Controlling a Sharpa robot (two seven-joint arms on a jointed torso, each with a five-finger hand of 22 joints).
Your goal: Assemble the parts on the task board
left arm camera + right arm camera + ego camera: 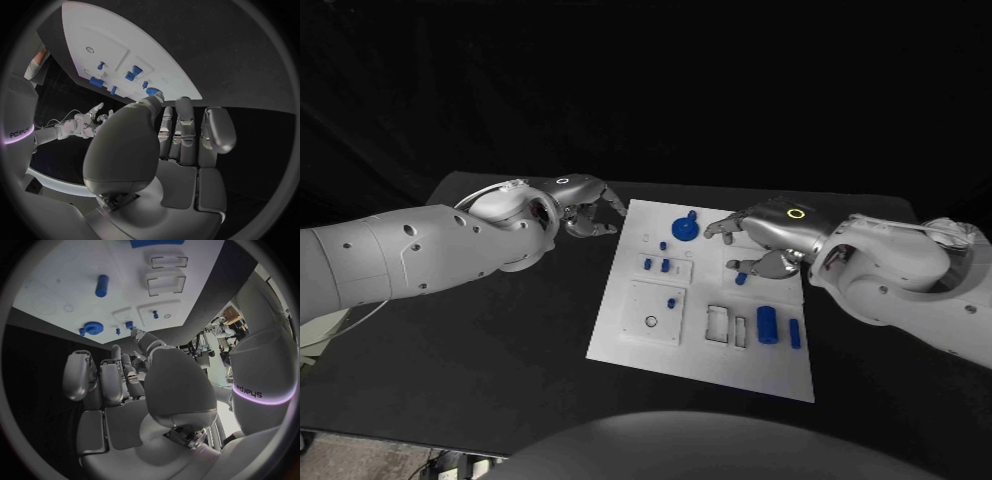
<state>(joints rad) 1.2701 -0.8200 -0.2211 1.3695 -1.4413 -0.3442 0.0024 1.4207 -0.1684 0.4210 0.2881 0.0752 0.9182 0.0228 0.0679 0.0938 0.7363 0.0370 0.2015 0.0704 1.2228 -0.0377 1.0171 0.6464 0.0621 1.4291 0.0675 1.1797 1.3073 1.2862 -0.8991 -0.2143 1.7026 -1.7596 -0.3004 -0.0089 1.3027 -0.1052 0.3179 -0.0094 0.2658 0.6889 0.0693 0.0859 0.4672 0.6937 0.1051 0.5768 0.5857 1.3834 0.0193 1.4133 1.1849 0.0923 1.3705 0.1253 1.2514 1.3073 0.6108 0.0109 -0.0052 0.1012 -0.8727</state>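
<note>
Hands (596, 205) (769, 240) empty, flanking task board (711, 350)

Parts (767, 324) on task board (678, 355)

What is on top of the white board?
Small blue parts lie on the task board: a round disc near the far edge, a thick cylinder and a thinner one near the right edge, several tiny pegs. The right hand hovers over it, covering some board.
</note>
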